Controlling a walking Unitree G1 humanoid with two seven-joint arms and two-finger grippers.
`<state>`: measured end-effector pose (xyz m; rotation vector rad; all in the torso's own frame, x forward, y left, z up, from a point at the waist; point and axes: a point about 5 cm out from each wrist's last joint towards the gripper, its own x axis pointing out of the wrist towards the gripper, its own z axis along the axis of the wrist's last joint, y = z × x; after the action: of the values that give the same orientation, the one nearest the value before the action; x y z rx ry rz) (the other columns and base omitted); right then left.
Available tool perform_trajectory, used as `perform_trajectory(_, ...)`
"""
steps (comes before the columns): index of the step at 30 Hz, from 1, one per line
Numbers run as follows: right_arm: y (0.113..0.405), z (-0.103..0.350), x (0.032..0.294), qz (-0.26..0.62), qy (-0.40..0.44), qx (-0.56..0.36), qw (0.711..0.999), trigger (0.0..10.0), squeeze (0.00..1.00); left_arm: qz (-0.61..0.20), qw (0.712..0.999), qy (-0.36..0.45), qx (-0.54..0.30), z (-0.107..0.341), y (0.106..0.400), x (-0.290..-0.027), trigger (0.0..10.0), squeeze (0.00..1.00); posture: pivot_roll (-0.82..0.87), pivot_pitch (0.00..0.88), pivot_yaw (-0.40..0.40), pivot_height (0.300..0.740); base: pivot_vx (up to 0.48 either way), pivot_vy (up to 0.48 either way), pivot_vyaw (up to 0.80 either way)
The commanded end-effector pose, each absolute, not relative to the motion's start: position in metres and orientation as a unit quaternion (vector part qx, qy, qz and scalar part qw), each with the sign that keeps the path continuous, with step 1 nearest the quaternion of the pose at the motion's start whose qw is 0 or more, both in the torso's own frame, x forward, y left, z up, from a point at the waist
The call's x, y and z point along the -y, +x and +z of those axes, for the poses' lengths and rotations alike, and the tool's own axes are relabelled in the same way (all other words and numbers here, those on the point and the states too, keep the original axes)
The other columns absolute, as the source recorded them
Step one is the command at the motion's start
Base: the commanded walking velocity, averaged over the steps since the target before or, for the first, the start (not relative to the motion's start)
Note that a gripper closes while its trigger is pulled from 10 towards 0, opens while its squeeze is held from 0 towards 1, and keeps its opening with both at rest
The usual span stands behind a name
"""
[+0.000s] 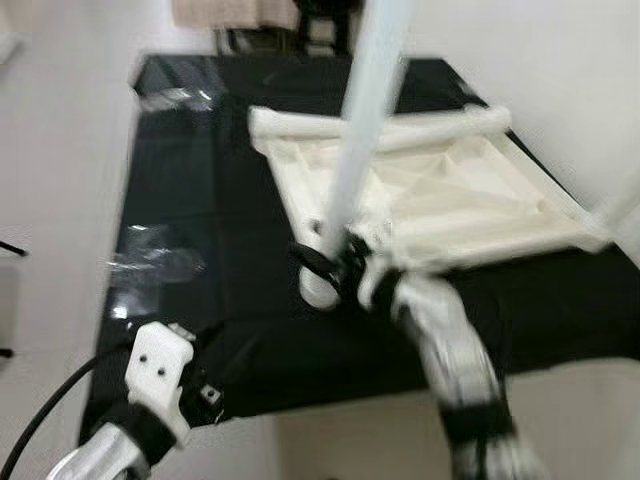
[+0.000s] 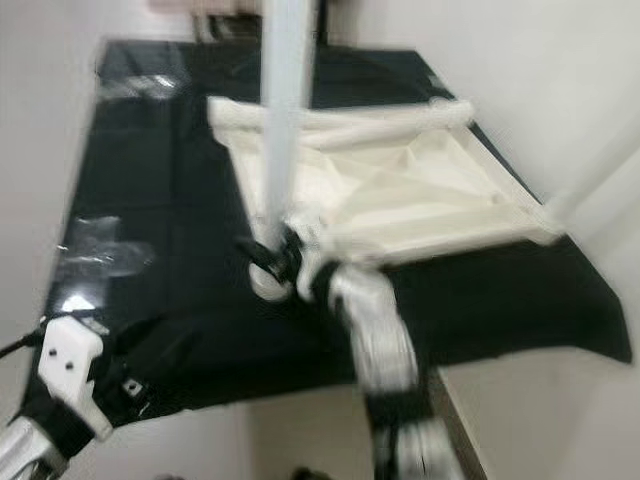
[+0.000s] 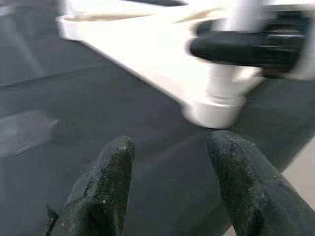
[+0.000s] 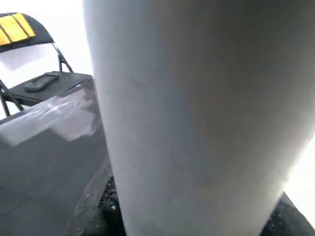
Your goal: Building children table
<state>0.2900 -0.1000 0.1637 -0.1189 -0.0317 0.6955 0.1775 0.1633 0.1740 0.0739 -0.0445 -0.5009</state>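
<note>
Left gripper [image 3: 170,169] has its two black fingers spread apart over the black sheet [image 3: 74,93], holding nothing. Just beyond them sits the white table corner [image 3: 216,105], with another black gripper [image 3: 241,46] against its leg.

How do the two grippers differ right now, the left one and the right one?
The right gripper is shut on the pale table leg, standing at the corner of the white tabletop; the left gripper is open, holding nothing. The right is at that corner; the left hangs short of it, over the black cloth. Both have black fingers.
</note>
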Motion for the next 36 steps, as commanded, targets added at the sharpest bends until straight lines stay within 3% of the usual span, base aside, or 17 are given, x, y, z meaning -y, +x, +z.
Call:
perform_trajectory(1,0.285,0.127,0.102,0.337,-0.08,-0.107,0.932,0.0,0.0,-0.266,0.963,0.031,0.016,0.173,0.178,-0.161,10.0,0.0,0.13,0.234,-0.121,0.74,0.0,0.0,0.0)
perform_trajectory(5,0.297,0.137,0.092,0.369,-0.068,-0.095,0.922,0.0,0.0,-0.272,0.962,0.032,0.017,0.173,0.181,-0.158,10.0,0.0,0.15,0.225,-0.121,0.74,0.0,0.0,0.0)
perform_trajectory(6,0.3,0.138,0.088,0.379,-0.067,-0.092,0.918,3.2,0.0,-0.272,0.962,0.033,0.018,0.173,0.182,-0.158,10.0,0.0,0.15,0.224,-0.123,0.74,0.0,0.0,0.0)
perform_trajectory(7,0.303,0.141,0.084,0.391,-0.068,-0.089,0.914,10.0,0.0,-0.27,0.962,0.033,0.019,0.174,0.182,-0.159,10.0,0.0,0.16,0.222,-0.123,0.74,0.0,0.0,0.0)
perform_trajectory(11,0.304,0.152,0.076,0.41,-0.05,-0.073,0.908,10.0,0.0,-0.266,0.963,0.035,0.02,0.174,0.183,-0.16,10.0,0.0,0.16,0.216,-0.126,0.74,0.0,0.0,0.0)
perform_trajectory(12,0.304,0.158,0.072,0.427,-0.035,-0.065,0.901,10.0,1.0,-0.266,0.963,0.035,0.021,0.174,0.183,-0.16,10.0,0.0,0.16,0.215,-0.125,0.74,0.0,0.0,0.0)
perform_trajectory(13,0.304,0.158,0.072,0.427,-0.035,-0.065,0.901,10.0,1.0,-0.266,0.963,0.035,0.021,0.174,0.183,-0.16,10.0,0.0,0.16,0.215,-0.125,0.74,0.0,0.0,0.0)
perform_trajectory(15,0.301,0.179,0.064,0.49,-0.005,-0.033,0.871,10.0,1.0,-0.269,0.962,0.035,0.021,0.174,0.184,-0.159,10.0,0.0,0.16,0.211,-0.125,0.74,0.0,0.0,0.0)
perform_trajectory(16,0.3,0.195,0.061,0.559,-0.006,0.013,0.829,10.0,0.97,-0.272,0.961,0.035,0.021,0.174,0.184,-0.158,10.0,0.0,0.17,0.207,-0.125,0.74,0.0,0.0,0.0)
perform_trajectory(17,0.3,0.195,0.061,0.559,-0.006,0.013,0.829,10.0,0.97,-0.272,0.961,0.035,0.021,0.174,0.184,-0.158,10.0,0.0,0.17,0.207,-0.125,0.74,0.0,0.0,0.0)
perform_trajectory(18,0.307,0.202,0.065,0.592,-0.013,0.033,0.805,10.0,0.0,-0.273,0.961,0.035,0.022,0.174,0.185,-0.157,10.0,0.0,0.18,0.204,-0.129,0.74,0.0,0.0,0.0)
perform_trajectory(24,0.322,0.21,0.064,0.658,-0.037,0.038,0.751,10.0,0.0,-0.27,0.962,0.035,0.022,0.174,0.184,-0.157,10.0,0.0,0.19,0.204,-0.137,0.74,0.0,0.0,0.0)
perform_trajectory(29,0.329,0.214,0.062,0.681,-0.037,0.032,0.73,10.0,0.0,-0.269,0.962,0.035,0.022,0.174,0.183,-0.157,10.0,0.0,0.2,0.206,-0.141,0.74,0.0,0.0,0.0)
perform_trajectory(30,0.336,0.214,0.059,0.694,-0.027,0.019,0.72,2.0,0.0,-0.268,0.962,0.036,0.021,0.173,0.182,-0.156,10.0,0.0,0.2,0.206,-0.141,0.74,0.0,0.0,0.0)
perform_trajectory(31,0.336,0.214,0.059,0.694,-0.027,0.019,0.72,2.0,0.0,-0.268,0.962,0.036,0.021,0.173,0.182,-0.156,10.0,0.0,0.2,0.206,-0.141,0.74,0.0,0.0,0.0)
perform_trajectory(32,0.339,0.214,0.058,0.694,-0.023,0.014,0.72,0.0,0.0,-0.269,0.962,0.037,0.02,0.172,0.182,-0.156,10.0,0.0,0.2,0.207,-0.144,0.74,0.0,0.0,0.0)
perform_trajectory(36,0.344,0.212,0.056,0.692,-0.018,0.006,0.722,0.0,0.0,-0.269,0.962,0.037,0.019,0.172,0.181,-0.155,10.0,0.0,0.2,0.209,-0.145,0.74,0.0,0.0,0.0)
